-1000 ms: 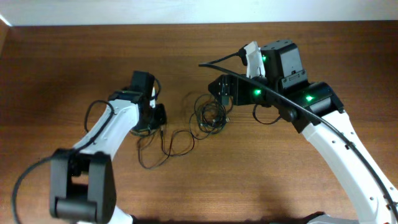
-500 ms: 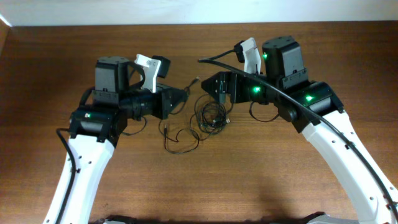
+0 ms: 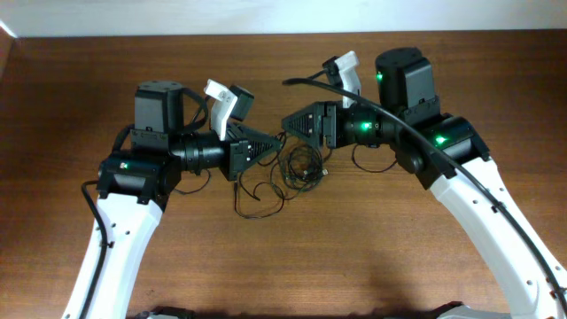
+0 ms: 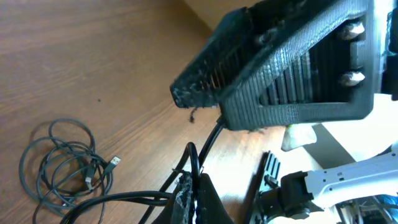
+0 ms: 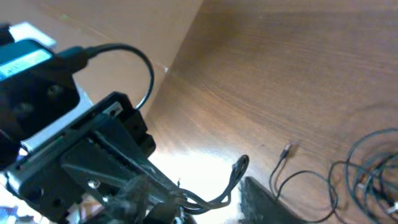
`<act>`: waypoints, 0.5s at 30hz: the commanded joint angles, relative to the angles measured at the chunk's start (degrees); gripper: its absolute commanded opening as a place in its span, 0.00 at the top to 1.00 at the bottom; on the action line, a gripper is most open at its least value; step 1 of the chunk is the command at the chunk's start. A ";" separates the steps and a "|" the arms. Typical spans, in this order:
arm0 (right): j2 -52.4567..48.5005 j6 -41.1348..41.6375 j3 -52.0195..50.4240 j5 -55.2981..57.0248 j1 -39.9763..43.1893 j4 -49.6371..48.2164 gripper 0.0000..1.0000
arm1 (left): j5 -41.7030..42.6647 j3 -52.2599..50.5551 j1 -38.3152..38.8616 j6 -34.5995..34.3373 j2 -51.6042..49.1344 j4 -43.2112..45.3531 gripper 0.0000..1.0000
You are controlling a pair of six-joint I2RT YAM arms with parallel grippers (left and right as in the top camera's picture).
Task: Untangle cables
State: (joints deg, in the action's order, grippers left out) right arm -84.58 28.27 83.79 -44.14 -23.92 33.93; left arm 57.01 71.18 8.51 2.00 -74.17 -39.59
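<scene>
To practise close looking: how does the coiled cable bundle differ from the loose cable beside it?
The bundle packs many tight, overlapping loops; the loose cable spreads in a few wide, open ones. The bundle lies nearer the right arm, the loose cable nearer the left arm. Both are thin and black.

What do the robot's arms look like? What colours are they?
Both the left arm and the right arm have smooth white shells with chunky black joints. Small green lights glow on them. A thick black cable runs along the right arm. Each arm ends in black, ribbed jaws, with a white handle-shaped piece near the wrist.
</scene>
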 commanded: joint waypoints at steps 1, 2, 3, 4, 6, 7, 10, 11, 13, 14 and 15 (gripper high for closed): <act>-0.11 -0.33 0.24 -2.01 -0.04 -0.31 0.65 | 1.68 0.90 -0.04 1.55 0.81 0.37 1.00; -0.11 -0.33 0.24 -2.01 -0.04 -0.31 0.66 | 1.68 0.90 -0.04 1.53 0.81 0.57 1.00; -0.11 -0.33 0.24 -2.01 -0.07 -0.31 0.66 | 1.66 0.90 -0.04 1.53 0.81 0.66 1.00; -0.11 -0.33 0.24 -2.01 -0.04 -0.31 0.66 | 1.64 0.87 -0.04 1.53 0.81 0.81 1.00; -0.13 -0.33 0.24 -2.01 -0.04 -0.31 0.74 | 0.81 0.90 -0.04 1.49 0.81 0.83 1.00; -0.11 -0.33 0.24 -2.01 -0.04 -0.31 0.85 | -0.28 0.87 -0.04 1.05 0.81 0.81 1.00; -0.13 -0.09 0.24 -1.97 -0.07 -0.33 0.96 | -0.42 0.87 -0.04 0.04 0.81 1.03 1.00; -0.13 -0.07 0.24 -1.97 -0.11 -0.33 0.96 | -0.42 0.87 -0.04 -1.57 0.81 1.44 1.00; -0.13 -0.09 0.22 -1.86 -0.22 -0.31 0.96 | -0.11 0.90 -0.04 -3.89 0.81 2.12 1.00; -0.13 -0.11 0.22 -1.25 -0.57 -0.33 0.96 | 1.25 0.90 -0.04 -4.17 0.81 2.56 1.00; -0.13 -0.09 0.22 -0.57 -0.87 -0.31 0.96 | 3.13 0.87 -0.04 -4.17 0.81 3.04 1.00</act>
State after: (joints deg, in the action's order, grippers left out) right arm -84.58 28.51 83.79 -45.19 -24.05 33.80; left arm 56.80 71.18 8.51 0.03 -74.17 -37.85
